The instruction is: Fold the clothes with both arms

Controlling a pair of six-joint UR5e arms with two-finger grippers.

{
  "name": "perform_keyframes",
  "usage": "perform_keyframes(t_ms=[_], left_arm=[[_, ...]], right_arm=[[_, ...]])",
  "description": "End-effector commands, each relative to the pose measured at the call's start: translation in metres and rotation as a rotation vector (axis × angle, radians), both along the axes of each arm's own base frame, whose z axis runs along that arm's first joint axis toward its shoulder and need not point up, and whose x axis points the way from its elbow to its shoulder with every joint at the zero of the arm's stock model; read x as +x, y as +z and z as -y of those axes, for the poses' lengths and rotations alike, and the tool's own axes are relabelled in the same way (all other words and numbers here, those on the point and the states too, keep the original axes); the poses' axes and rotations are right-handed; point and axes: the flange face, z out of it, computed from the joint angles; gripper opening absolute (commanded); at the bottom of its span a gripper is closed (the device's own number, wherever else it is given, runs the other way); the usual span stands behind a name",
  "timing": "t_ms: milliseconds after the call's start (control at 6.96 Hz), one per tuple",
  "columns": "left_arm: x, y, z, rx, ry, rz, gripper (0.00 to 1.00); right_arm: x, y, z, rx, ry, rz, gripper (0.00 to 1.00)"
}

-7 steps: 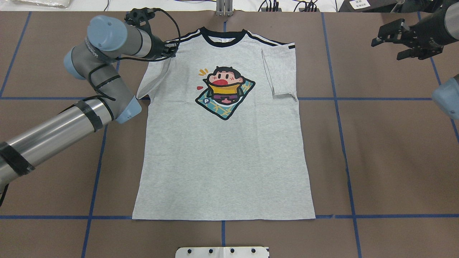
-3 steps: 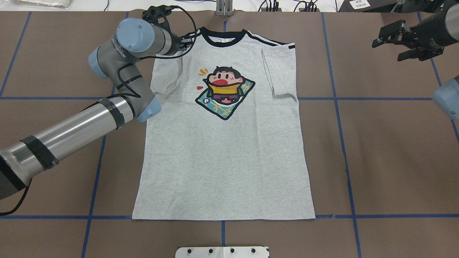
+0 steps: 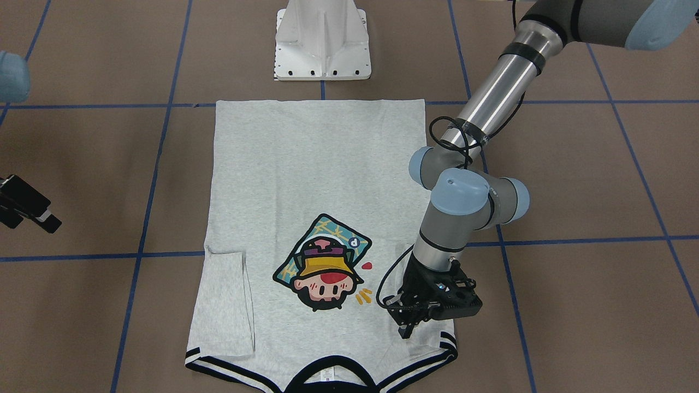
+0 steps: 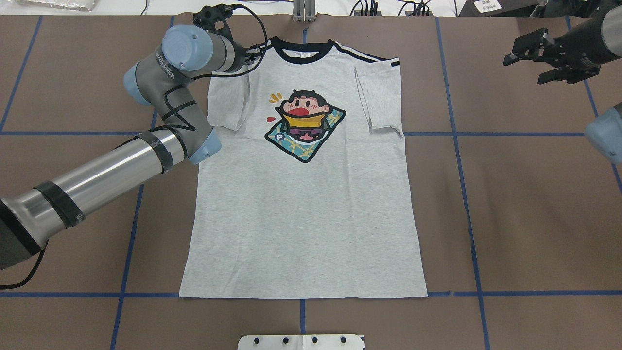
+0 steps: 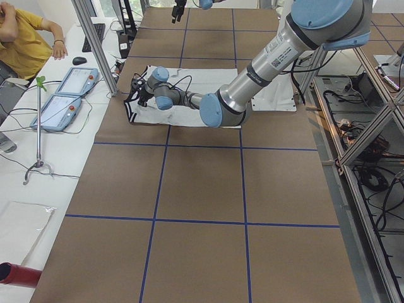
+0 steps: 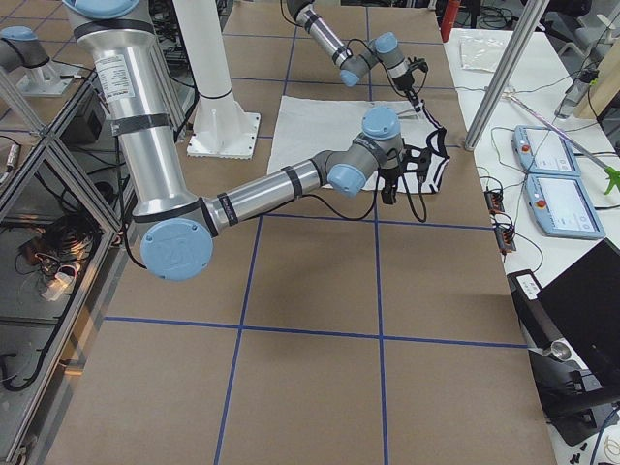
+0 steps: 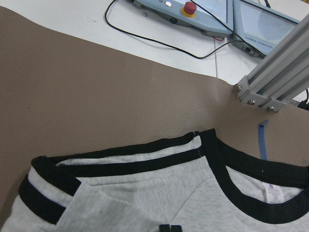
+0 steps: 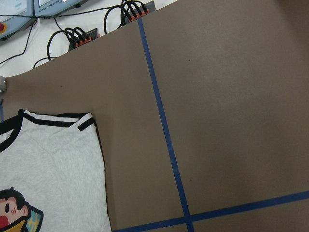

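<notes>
Sleeve of T-shirt pinched by left gripper beside collar, table's far edge; right gripper spread, well apart, far-right corner.

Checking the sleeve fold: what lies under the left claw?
Under the left claw lies the folded-in sleeve of the T-shirt, resting on the shirt's front. The cloth right beneath its tips is covered by the claw itself.
</notes>
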Motion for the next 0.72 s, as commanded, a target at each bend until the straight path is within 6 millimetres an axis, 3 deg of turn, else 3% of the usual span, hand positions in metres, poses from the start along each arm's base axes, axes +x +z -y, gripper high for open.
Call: perform_keyframes(t_ms=[0,287,431,574], left_arm=[[0.004,-0.008,-0.004,0.007,0.001,-0.018,0.62],[-0.021,-0.011,-0.035,0.046,0.012,-0.077,0.66],[-0.036,-0.009,-0.059,0.062,0.054,-0.113,0.69],[-0.038,-0.012,-0.087,0.055,0.125,-0.151,0.70]], right_arm=[[-0.001,-0.007,0.001,0.008,0.015,-0.001,1.00],[-0.003,-0.011,0.000,0.010,0.014,0.003,1.00],[-0.005,-0.018,-0.008,-0.005,0.022,0.019,1.00],[-0.007,-0.020,-0.024,-0.053,0.039,0.044,1.00]])
